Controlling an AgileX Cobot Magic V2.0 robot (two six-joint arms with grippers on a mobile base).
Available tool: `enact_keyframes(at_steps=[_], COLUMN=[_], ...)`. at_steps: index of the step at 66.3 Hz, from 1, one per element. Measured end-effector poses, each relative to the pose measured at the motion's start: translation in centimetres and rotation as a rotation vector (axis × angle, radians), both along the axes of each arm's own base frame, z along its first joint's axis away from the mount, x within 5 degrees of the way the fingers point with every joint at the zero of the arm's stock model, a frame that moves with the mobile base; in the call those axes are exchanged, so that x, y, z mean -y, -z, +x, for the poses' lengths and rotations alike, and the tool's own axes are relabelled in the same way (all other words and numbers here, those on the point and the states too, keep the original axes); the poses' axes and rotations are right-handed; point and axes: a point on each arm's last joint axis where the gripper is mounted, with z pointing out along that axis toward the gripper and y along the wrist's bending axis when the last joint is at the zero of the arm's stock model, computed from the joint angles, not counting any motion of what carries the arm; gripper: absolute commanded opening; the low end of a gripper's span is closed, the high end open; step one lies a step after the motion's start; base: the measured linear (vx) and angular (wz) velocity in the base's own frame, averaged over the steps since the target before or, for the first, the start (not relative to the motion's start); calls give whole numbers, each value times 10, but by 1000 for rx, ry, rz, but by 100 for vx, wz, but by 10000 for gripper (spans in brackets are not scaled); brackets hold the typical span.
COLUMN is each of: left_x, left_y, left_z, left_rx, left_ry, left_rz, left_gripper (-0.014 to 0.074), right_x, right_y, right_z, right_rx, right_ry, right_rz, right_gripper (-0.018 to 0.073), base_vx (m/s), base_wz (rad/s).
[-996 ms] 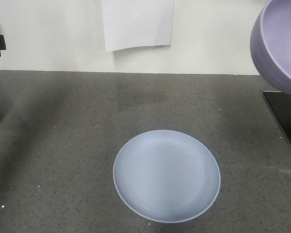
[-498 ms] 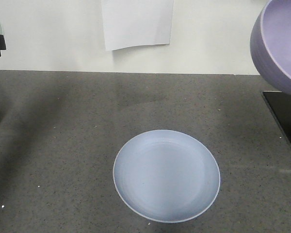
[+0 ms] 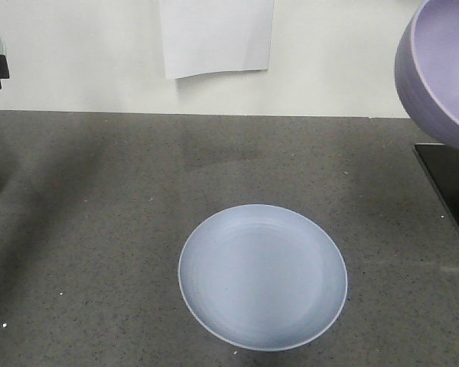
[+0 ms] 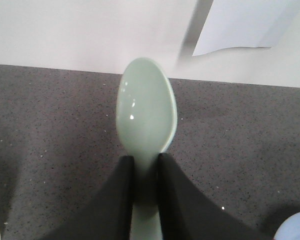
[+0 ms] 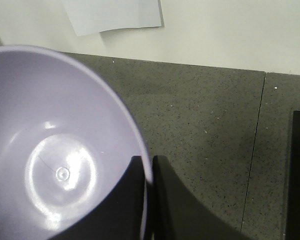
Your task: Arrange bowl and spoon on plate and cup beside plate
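Front view: high, looking down and forward across the dark speckled counter (image 3: pixel 99 229) to the white wall (image 3: pixel 76 53); plate (image 3: pixel 262 277) lower centre, mid-range. Left wrist view: raised, very close behind the spoon (image 4: pixel 146 112), facing the same wall; plate edge clips its lower right corner. Right wrist view: close above the bowl (image 5: pixel 55 150), which fills the frame's left. Paper sheet (image 3: pixel 216 37) on the wall sits at the top of all three.

Soft light, glints inside bowl (image 5: pixel 57 155)
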Motion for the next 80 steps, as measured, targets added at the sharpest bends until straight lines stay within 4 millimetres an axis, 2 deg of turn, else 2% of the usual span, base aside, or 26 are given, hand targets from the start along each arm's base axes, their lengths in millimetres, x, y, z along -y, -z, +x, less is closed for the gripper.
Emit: enact_keyframes(at_steps=[80], left_x=[0], left_y=[0], left_z=[0], left_rx=[0], left_ry=[0], left_rz=[0], left_gripper=[-6], right_x=[0], right_y=[0], right_z=[0], right_rx=[0], right_ry=[0], right_rz=[0], right_gripper=[-4], base_vx=[0], base_wz=[0])
